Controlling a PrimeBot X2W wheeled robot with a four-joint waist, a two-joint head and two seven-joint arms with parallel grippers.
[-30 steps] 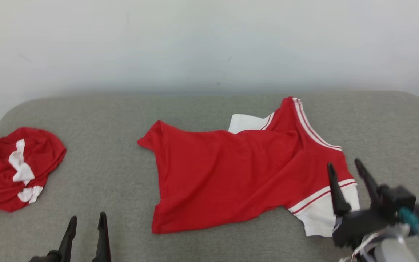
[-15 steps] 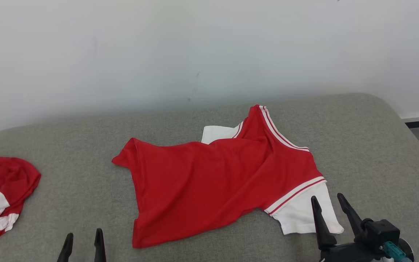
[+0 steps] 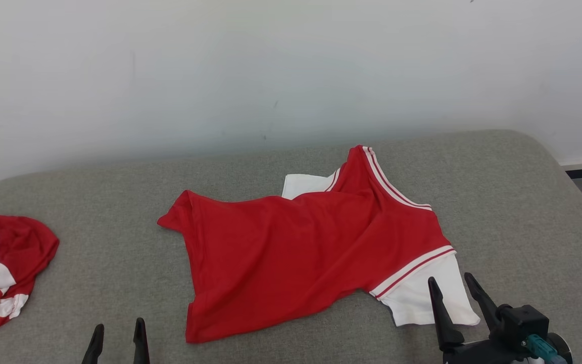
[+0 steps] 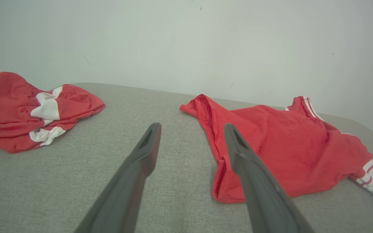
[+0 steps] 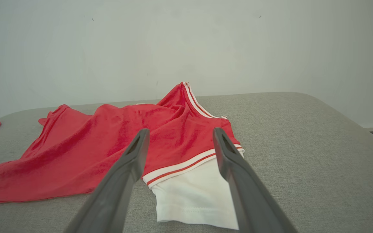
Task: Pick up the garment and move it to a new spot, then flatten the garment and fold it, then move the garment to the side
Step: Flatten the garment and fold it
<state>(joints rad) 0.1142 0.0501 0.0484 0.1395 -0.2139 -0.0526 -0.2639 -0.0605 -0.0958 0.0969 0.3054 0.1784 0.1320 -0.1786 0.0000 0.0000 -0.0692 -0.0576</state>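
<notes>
Heap (image 3: 8,273): crumpled red-and-white cloth at the far left of the grey padded surface (image 3: 513,202).
Left gripper (image 3: 120,323): fingers spread wide, holding nothing, low at the near edge, right of the heap.
Garment (image 3: 291,253): red shirt lying mid-surface, rumpled, hem leftward, striped white-trimmed sleeves rightward.
Right gripper (image 3: 449,277): fingers spread wide, empty, tips at the near white sleeve (image 3: 412,301); whether they touch it cannot be told.

Held low and apart, the left gripper (image 3: 119,327) and the right gripper (image 3: 449,279) point forward, jaws spread wide and empty
</notes>
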